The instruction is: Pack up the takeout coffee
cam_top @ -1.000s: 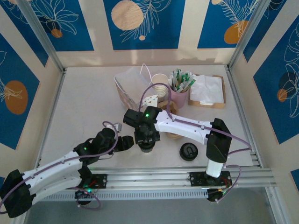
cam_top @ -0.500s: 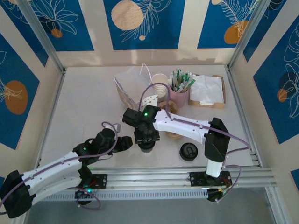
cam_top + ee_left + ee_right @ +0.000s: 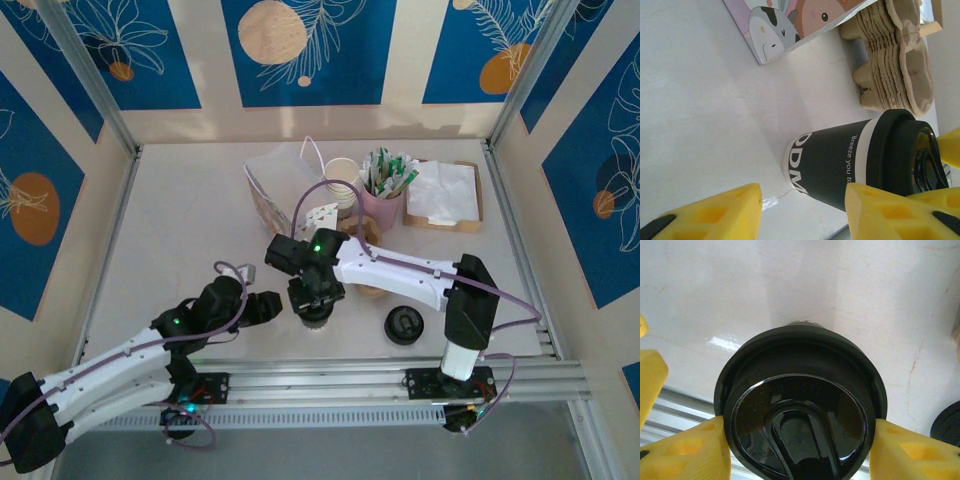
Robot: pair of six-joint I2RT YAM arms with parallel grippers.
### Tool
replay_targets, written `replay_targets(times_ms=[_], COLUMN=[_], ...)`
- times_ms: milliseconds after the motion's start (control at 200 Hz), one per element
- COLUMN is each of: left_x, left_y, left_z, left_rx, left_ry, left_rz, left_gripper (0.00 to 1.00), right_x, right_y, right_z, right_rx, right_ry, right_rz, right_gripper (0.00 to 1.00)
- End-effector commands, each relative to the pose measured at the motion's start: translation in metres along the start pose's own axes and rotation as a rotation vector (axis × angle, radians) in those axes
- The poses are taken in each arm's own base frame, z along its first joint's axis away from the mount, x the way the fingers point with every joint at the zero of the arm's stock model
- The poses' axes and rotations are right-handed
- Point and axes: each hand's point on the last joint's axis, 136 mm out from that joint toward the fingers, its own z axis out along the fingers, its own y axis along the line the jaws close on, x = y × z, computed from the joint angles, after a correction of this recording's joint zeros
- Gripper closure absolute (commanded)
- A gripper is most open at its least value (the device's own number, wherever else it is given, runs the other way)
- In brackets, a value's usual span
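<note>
Takeout coffee (image 3: pixel 316 316) stood upright on the table (image 3: pixel 180 220), close to the near edge and about midway between your two arm bases. Dark cup wall with white lettering, seen from the left wrist (image 3: pixel 835 170). Black lid seated on top, seen from the right wrist (image 3: pixel 800 405).

Your right gripper (image 3: pixel 800 452) came at it from above. Its yellow fingers (image 3: pixel 695 452) pressed the lid rim on opposite sides, so it was clamped on the coffee. From overhead the same gripper (image 3: pixel 314 296) covered most of the cup.

Your left gripper (image 3: pixel 800 215) was about half open, holding nothing. It sat just beside the coffee on the left (image 3: pixel 268 306), pointed at the cup wall. Contact with the cup could not be told.

Loose black lid (image 3: pixel 404 325) lay on the table to the right of the coffee, apart from it. Stack of pulp cup carriers (image 3: pixel 895 65) sat behind the coffee. Cartoon-printed bag (image 3: pixel 790 25) lay near the carriers. Farther back: stack of paper cups (image 3: pixel 343 178), pink cup of sachets (image 3: pixel 383 205), napkin tray (image 3: pixel 445 195).
</note>
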Motion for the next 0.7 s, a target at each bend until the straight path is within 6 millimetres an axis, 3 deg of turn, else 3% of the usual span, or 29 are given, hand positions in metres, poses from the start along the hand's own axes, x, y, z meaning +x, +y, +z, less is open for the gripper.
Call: replay_targets(times_ms=[0, 265, 695], left_x=[0.001, 0.007, 0.007], left_y=[-0.017, -0.037, -0.046], left_z=[0.001, 0.012, 0.014], left_rx=[0.084, 0.236, 0.308], left_ry=[0.007, 0.037, 0.046], left_rz=[-0.034, -0.085, -0.175], left_gripper=[0.53, 0.54, 0.58], right_x=[0.025, 0.033, 0.041], right_y=[-0.019, -0.013, -0.008], right_z=[0.027, 0.017, 0.007], right_rx=[0.078, -0.042, -0.092], right_ry=[0.128, 0.072, 0.050], right_rz=[-0.145, -0.339, -0.538], right_gripper=[0.39, 0.36, 0.34])
